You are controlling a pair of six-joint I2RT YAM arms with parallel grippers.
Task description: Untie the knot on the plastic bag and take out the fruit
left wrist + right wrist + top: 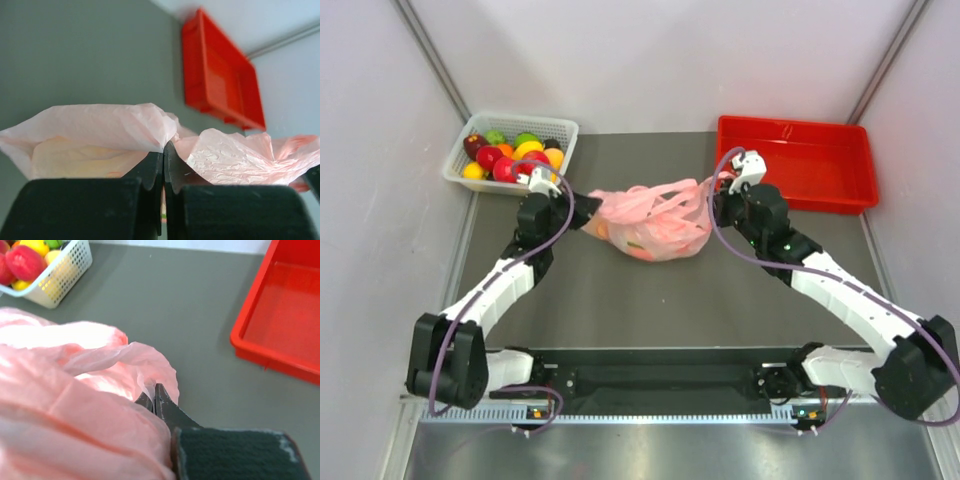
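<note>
The pink plastic bag (pixel 655 222) is held up between my two grippers over the middle of the table, its handle strips bunched on top. I cannot pick out the knot among them. Fruit (pixel 638 243) shows through the film as orange and green shapes, and as a yellowish shape (pixel 85 160) in the left wrist view. My left gripper (pixel 582 207) is shut on the bag's left edge, with film pinched between its tips (pixel 164 147). My right gripper (pixel 712 205) is shut on a fold of film at the bag's right side (pixel 154 392).
A white basket (pixel 545 120) with several red, yellow and green fruits stands at the back left and shows in the right wrist view (pixel 65 280). A red tray (pixel 790 160) stands at the back right. Grey walls close in both sides.
</note>
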